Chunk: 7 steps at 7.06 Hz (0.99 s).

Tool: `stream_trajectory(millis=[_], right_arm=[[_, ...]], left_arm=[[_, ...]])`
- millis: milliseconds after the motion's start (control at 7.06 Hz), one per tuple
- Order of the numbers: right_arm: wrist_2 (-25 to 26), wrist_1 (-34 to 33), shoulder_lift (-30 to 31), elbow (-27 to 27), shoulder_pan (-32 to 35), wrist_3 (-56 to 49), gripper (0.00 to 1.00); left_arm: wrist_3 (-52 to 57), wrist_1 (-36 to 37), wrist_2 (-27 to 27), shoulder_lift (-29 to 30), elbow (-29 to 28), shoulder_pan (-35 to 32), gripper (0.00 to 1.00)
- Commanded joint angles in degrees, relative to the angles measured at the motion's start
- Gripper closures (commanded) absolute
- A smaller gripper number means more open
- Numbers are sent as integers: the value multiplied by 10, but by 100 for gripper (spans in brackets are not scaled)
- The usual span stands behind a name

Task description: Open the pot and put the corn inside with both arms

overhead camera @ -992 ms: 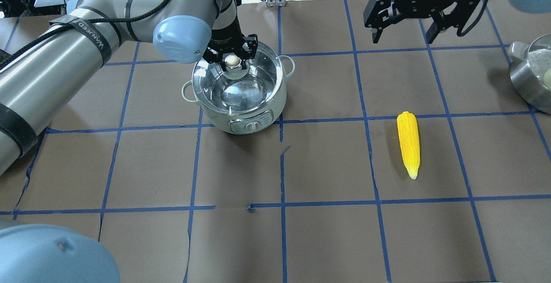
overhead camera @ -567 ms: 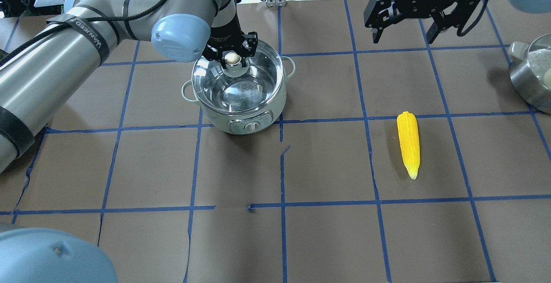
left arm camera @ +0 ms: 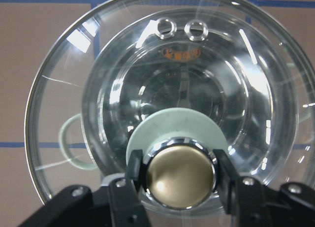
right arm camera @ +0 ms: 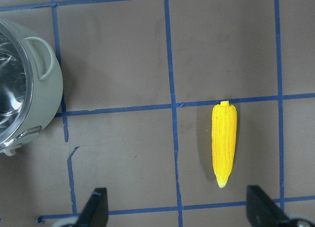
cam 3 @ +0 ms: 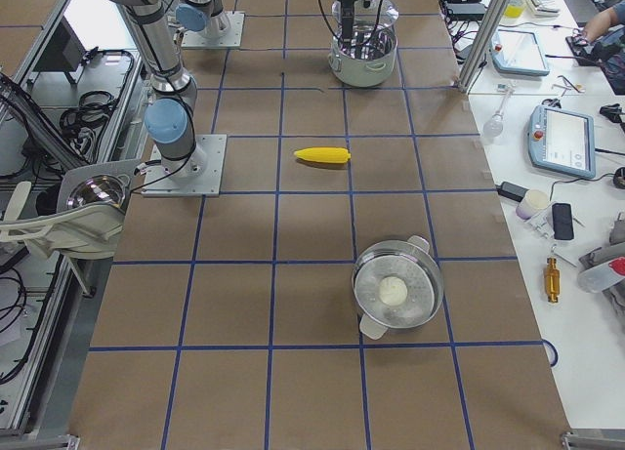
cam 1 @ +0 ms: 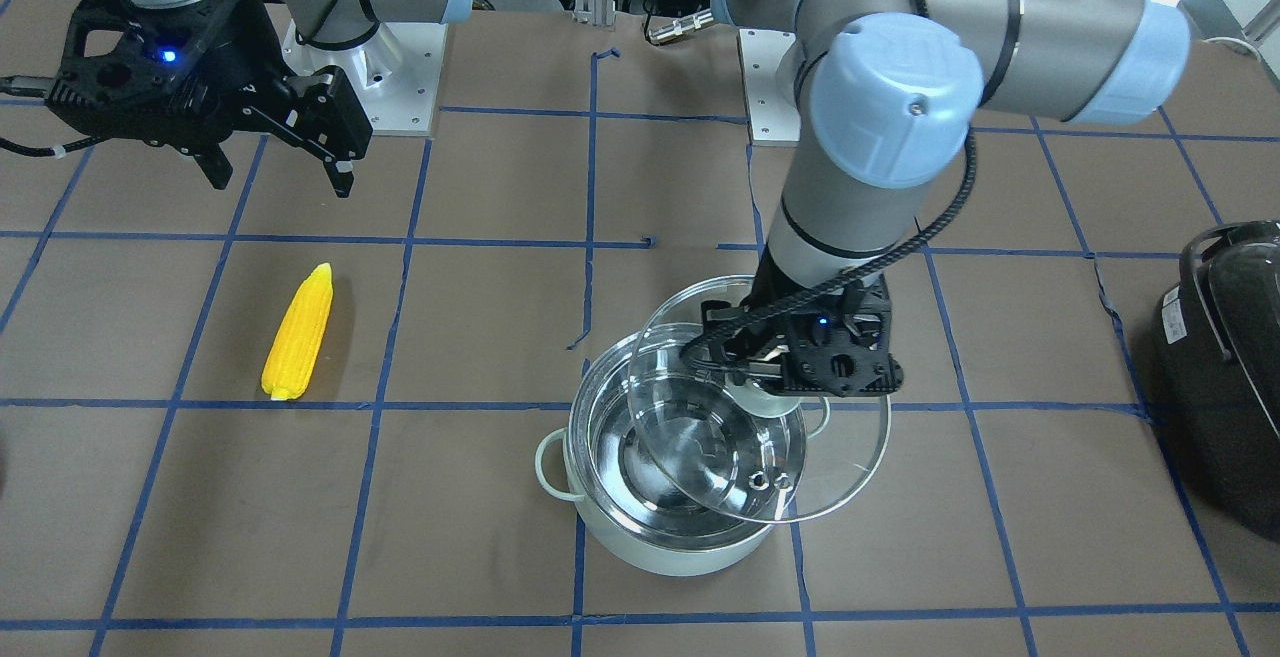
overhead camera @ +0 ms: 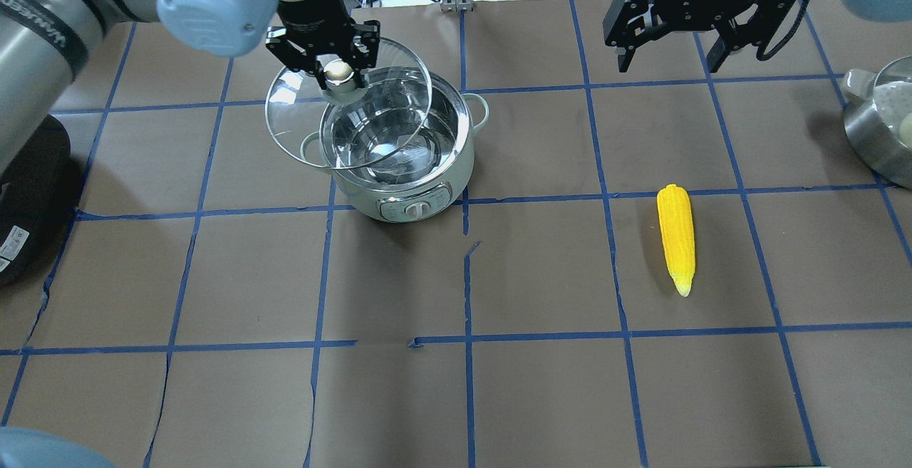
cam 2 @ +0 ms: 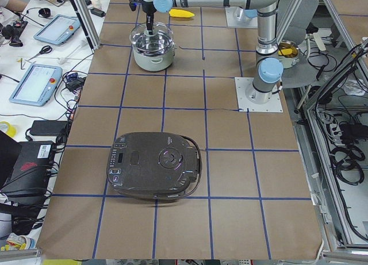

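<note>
The mint-green pot [overhead camera: 413, 204] stands on the brown table, its steel inside open to view; it also shows in the front view [cam 1: 660, 552]. My left gripper [overhead camera: 338, 69] is shut on the knob [left arm camera: 179, 175] of the glass lid [overhead camera: 292, 115]. It holds the lid raised and tilted, overlapping the pot's rim on my left side [cam 1: 850, 457]. The yellow corn [overhead camera: 675, 236] lies flat to the pot's right, tip toward me, also in the right wrist view [right arm camera: 224, 143]. My right gripper [overhead camera: 667, 62] [cam 1: 278, 177] is open and empty, high above the table beyond the corn.
A large black appliance [cam 1: 1225, 367] sits at the table's left end [overhead camera: 21, 190]. A steel pot without a lid [overhead camera: 883, 126] stands at the right edge. Blue tape lines grid the brown paper.
My left gripper has lifted the glass lid off the pot and carried it up and to the left. The right gripper and the corn have not moved.
</note>
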State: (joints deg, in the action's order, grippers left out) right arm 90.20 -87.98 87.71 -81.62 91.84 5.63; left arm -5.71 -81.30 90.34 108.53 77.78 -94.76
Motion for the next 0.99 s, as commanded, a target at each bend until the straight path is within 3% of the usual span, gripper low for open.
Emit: stream_trajectory(millis=[0, 283, 567, 850], right_arm=[[1, 0, -1, 0, -1, 0, 0], [1, 0, -1, 0, 0, 0, 0], [0, 0, -3, 0, -2, -2, 0], [-4, -2, -3, 0, 0, -1, 0]], left_arm=[[137, -19, -4, -17, 19, 106, 58], [255, -3, -3, -25, 71, 202, 63], [356, 87, -4, -24, 146, 292, 69], [370, 290, -3, -10, 273, 310, 69]])
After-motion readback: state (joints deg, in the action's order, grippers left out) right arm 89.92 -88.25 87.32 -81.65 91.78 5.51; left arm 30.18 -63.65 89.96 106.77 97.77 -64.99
